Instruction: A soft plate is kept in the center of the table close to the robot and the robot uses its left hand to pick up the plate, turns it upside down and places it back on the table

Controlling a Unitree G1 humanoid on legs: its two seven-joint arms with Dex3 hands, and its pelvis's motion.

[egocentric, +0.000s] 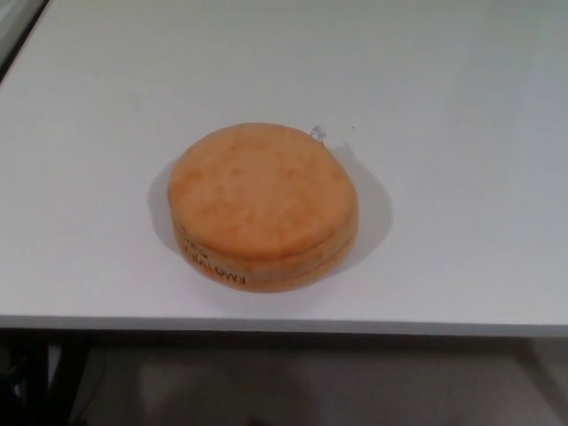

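Orange plate [263, 206]: soft, thick round pad; lies flat on the desk [461, 133], near the front edge, roughly midway between the left and right edges.
Upper face: smooth, slightly domed, faintly mottled; no dished side visible.
Side band: seam around the rim; dark lettering toward the front edge, reading inverted from the head view.
Tag [316, 132]: small pale tab at the far-right rim, resting on the desk.
Left hand: out of the picture; open or closed cannot be told.
Right hand: out of the picture; state likewise unknown.
Stage: fits equally a plate awaiting pickup or one set back down after the flip; not settled by this view.
Grasp advice, should a lift be due: approach from the left edge side; pinch across rim and seam; allow for sag in soft material; keep clear of the front edge when setting down.
Surface: white, matte, flat; soft shadow to the right of the plate.
Room: dim floor and dark frame parts below the front edge; dark strip past the far-left corner.
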